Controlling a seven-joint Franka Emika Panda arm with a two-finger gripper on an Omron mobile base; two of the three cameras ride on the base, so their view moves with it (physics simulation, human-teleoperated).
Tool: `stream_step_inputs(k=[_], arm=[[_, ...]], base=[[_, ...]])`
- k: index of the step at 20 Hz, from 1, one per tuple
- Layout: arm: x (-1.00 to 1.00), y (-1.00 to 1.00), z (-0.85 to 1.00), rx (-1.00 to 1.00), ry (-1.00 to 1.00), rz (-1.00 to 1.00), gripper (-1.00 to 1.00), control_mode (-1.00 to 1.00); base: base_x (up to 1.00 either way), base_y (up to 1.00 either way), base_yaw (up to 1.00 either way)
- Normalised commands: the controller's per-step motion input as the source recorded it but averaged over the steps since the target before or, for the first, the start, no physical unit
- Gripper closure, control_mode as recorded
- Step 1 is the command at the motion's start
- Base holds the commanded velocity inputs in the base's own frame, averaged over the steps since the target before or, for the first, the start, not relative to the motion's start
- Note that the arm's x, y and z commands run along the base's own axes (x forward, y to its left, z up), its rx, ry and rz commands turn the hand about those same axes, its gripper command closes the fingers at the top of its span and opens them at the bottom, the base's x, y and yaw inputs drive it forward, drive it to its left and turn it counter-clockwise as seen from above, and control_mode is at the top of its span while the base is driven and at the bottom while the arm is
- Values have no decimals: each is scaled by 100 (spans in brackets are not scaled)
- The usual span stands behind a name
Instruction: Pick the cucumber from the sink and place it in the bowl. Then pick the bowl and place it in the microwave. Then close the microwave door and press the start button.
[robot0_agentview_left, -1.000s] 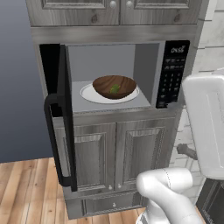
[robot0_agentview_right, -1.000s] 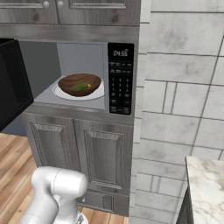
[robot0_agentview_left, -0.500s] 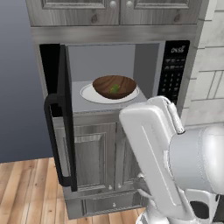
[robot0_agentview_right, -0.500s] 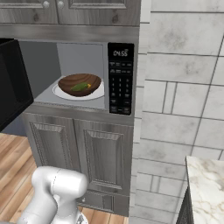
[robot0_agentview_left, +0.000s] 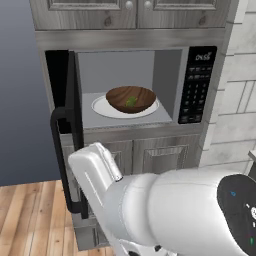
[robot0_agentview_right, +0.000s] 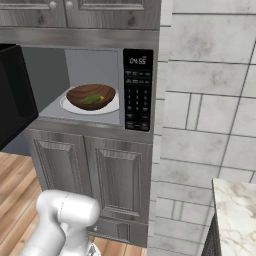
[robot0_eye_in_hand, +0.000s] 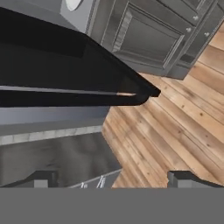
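Microwave (robot0_agentview_right: 95, 65) panel display (robot0_agentview_right: 138, 60) reads "04:55"; button labels illegible.

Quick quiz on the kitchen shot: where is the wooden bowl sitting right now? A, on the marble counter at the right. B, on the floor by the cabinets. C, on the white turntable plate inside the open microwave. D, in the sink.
C: the bowl rests on the white turntable plate inside the microwave, with the microwave door swung open and the cucumber lying in the bowl.

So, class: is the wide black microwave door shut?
No: the wide black microwave door stands open, and the dark brown wooden bowl shows inside.
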Motion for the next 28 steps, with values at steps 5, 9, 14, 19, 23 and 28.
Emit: stream_step_inputs(k=[5,9,14,19,23,28], arm=[[70,63,-56,-9,0,-9,-100,-100],[86,40,-56,-6,0,-9,-100,-100],[83,49,-48,-7,0,-8,-100,-100],[68,42,-36,-7,0,-8,-100,-100],[56,8,-11,-8,-2,-11,-100,-100],[8,-19,0,-5,-8,-19,-100,-100]], base=[[0,0,0],[0,0,0],[0,0,0],[0,0,0],[0,0,0],[0,0,0]])
